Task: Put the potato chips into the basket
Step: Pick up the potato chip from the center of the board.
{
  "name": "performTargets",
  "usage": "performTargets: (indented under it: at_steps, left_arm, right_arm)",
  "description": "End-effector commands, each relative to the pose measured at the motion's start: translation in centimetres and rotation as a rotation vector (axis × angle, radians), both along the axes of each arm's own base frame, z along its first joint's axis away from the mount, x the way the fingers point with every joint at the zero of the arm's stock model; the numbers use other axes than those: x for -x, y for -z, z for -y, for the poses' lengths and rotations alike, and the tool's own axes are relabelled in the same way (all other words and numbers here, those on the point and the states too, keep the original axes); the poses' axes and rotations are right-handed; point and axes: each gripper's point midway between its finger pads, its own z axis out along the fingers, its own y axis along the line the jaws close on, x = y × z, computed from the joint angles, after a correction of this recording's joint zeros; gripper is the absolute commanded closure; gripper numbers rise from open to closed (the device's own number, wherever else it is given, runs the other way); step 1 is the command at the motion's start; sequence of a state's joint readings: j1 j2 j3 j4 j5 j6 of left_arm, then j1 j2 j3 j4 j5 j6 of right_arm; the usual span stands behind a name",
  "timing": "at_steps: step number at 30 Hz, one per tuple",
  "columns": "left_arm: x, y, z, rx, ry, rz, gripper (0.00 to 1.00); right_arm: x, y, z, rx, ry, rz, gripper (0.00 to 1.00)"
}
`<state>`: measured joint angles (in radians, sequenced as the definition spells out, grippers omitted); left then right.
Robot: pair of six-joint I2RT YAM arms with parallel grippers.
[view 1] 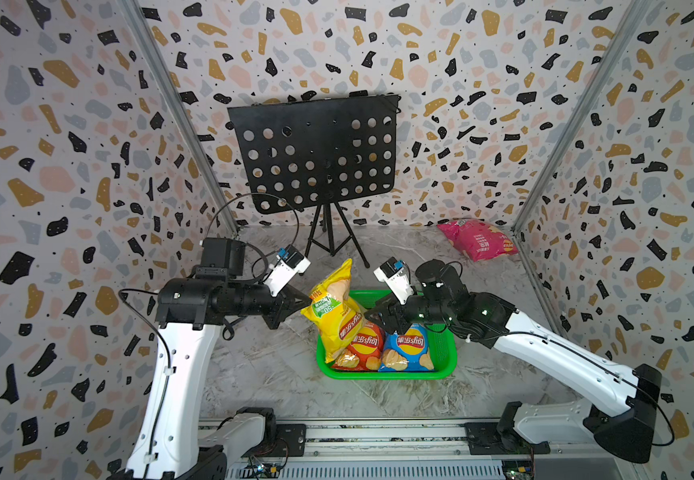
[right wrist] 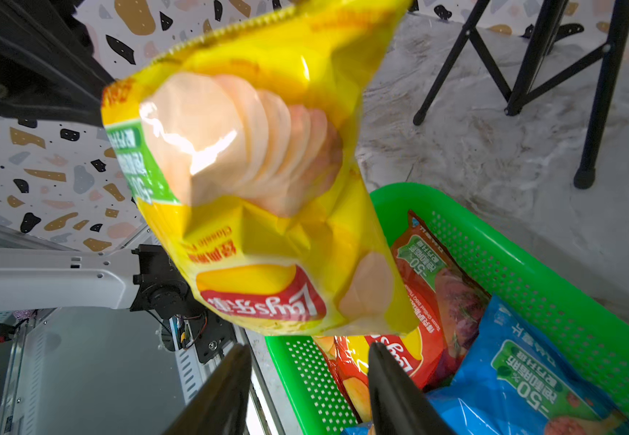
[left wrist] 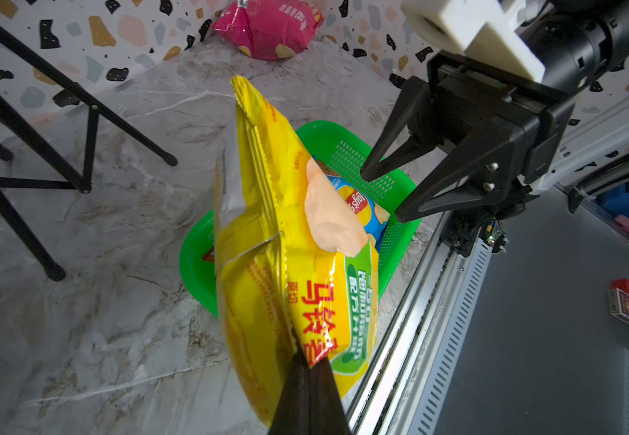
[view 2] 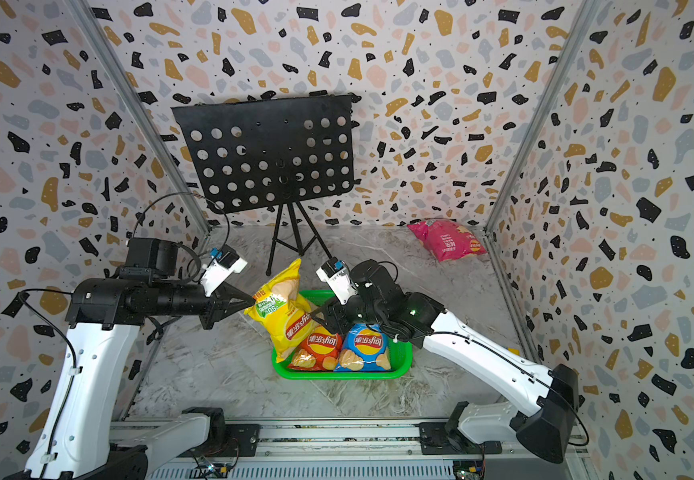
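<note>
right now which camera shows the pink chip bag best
Both top views: the pink chip bag lies whole on the table in the far corner. The left wrist view shows it cropped; the right wrist view misses it.

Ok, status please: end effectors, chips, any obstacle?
Left end effector shut on yellow bag, over basket. Right end effector open, empty, beside it. Orange bag, blue bag in; pink bag outside.
</note>
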<state>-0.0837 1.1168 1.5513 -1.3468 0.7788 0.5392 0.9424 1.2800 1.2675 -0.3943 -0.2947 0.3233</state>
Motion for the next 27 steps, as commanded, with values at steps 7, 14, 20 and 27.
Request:
performTargets:
  at_steps: [7, 14, 20, 27]
  left_arm:
    - [1.7, -1.1, 2.0, 0.057, 0.097, 0.012, 1.0]
    - [1.7, -1.0, 2.2, 0.053, 0.105, 0.015, 1.0]
    - [1.3, -0.8, 2.2, 0.048, 0.102, 0.024, 1.0]
    - [1.4, -1.1, 2.4, 0.058, 0.116, 0.029, 1.0]
  right_arm:
    - [1.4, -3.3, -2.0, -0.047, -0.066, 0.088, 0.43]
    - [2.6, -3.3, -2.9, -0.065, -0.115, 0.085, 0.41]
    - [3.4, -3.6, -2.8, -0.11, -0.128, 0.075, 0.38]
    - [3.4, -2.2, -2.9, -0.093, -0.127, 0.06, 0.36]
